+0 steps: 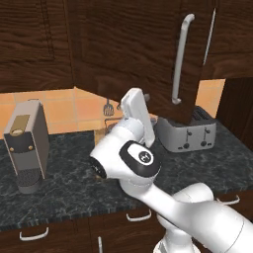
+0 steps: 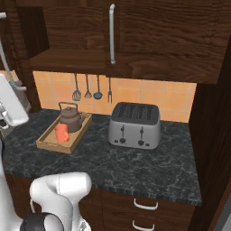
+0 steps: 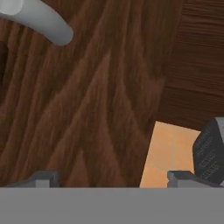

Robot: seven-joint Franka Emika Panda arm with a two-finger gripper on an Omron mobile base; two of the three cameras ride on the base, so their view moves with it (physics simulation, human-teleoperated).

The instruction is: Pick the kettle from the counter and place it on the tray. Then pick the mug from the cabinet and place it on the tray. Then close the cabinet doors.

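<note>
The tan tray (image 2: 47, 143) sits on the dark counter (image 2: 135, 167) with the brown-grey kettle (image 2: 71, 117) and the orange-red mug (image 2: 62, 132) standing in it. One cabinet door (image 1: 148, 54) hangs swung out over the counter, its grey bar handle (image 1: 180, 59) facing me. The other door (image 2: 153, 31) lies flat against the cabinet. My gripper (image 3: 113, 178) is open, empty, and pressed close to the swung-out door's wood face (image 3: 87, 100), just below the end of its handle (image 3: 41, 21). Most of the tray is hidden behind the arm in the left base view.
A silver toaster (image 2: 134, 125) stands right of the tray, under the doors. A boxy coffee machine (image 1: 27, 143) is at the counter's left. Utensils (image 2: 88, 90) hang on the orange tile wall. A dark tall panel (image 2: 212, 113) closes the right side.
</note>
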